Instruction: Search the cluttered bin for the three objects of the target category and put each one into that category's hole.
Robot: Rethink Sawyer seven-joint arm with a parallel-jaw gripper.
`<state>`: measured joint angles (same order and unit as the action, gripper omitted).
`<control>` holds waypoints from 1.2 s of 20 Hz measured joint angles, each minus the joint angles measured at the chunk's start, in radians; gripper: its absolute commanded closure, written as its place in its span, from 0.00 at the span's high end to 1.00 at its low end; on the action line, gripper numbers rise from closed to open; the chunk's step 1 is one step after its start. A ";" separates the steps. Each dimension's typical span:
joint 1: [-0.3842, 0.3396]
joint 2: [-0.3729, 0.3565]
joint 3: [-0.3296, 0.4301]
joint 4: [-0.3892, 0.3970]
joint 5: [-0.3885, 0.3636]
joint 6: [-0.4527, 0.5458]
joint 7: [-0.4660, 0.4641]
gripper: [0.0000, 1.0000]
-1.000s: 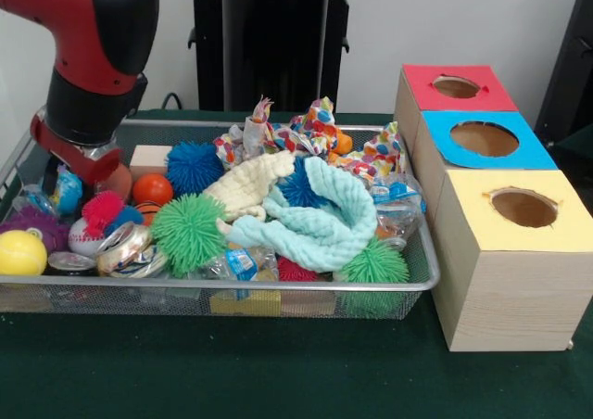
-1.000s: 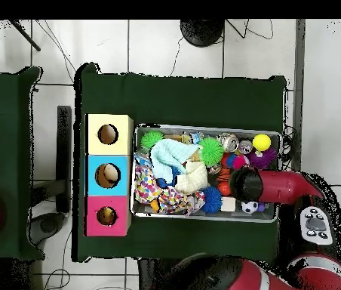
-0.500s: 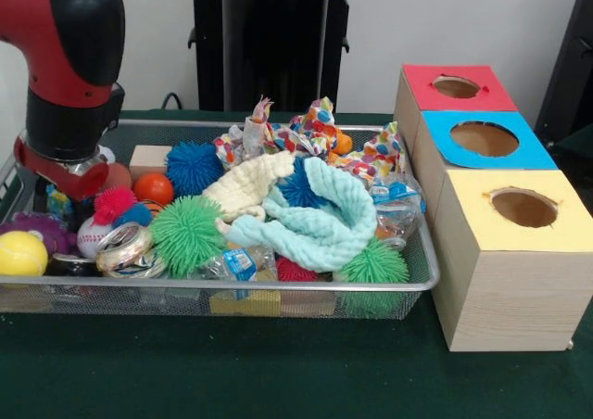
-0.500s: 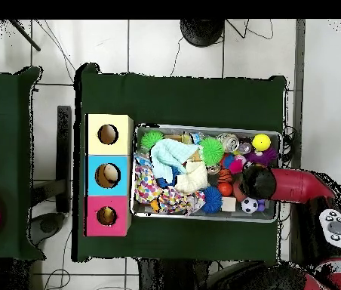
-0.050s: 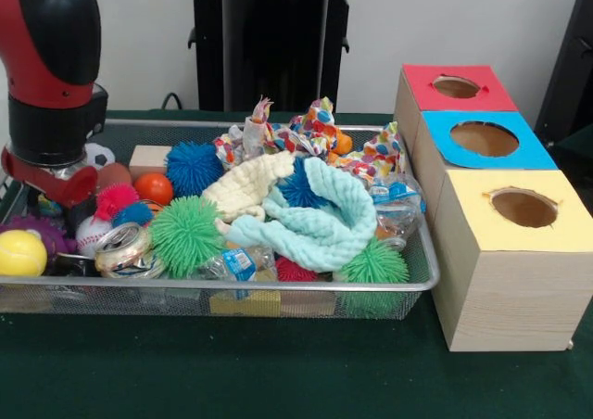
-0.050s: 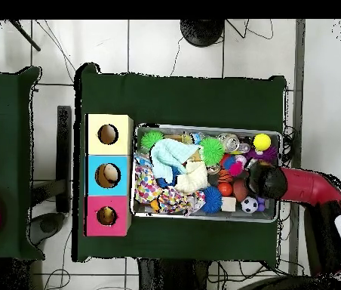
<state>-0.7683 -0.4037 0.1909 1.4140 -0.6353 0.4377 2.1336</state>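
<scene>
The arm's gripper hangs low over the wire bin's left end, its fingers hidden, so its state cannot be told. Just beside it lie a yellow ball, an orange ball and a crushed can tilted on its side. Cloths and spiky balls crowd the middle; three holed boxes stand beside the bin on the surface.
</scene>
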 measured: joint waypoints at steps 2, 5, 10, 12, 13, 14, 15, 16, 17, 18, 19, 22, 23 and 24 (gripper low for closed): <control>-0.021 -0.005 0.020 0.011 0.000 0.000 -0.001 1.00; -0.032 -0.017 0.033 0.029 -0.009 -0.001 -0.001 1.00; 0.004 -0.025 0.018 0.035 -0.056 -0.016 -0.001 1.00; 0.073 -0.028 -0.038 0.036 -0.105 -0.061 -0.001 1.00; 0.112 -0.027 -0.073 0.036 -0.125 -0.092 -0.001 1.00; 0.146 -0.026 -0.106 0.036 -0.135 -0.122 0.000 1.00; 0.179 -0.025 -0.139 0.036 -0.145 -0.152 0.000 1.00; 0.199 -0.022 -0.159 0.036 -0.148 -0.173 -0.001 1.00; 0.219 -0.020 -0.179 0.037 -0.149 -0.194 0.000 1.00; 0.256 -0.012 -0.217 0.036 -0.148 -0.244 0.000 1.00; 0.286 -0.004 -0.247 0.036 -0.144 -0.291 -0.001 1.00; 0.357 0.015 -0.313 0.035 -0.115 -0.431 -0.001 1.00; 0.391 0.026 -0.340 0.035 -0.092 -0.508 -0.001 1.00; 0.405 0.031 -0.350 0.035 -0.080 -0.539 -0.001 1.00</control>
<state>-0.3635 -0.3728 -0.1593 1.4489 -0.7156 -0.1011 2.1331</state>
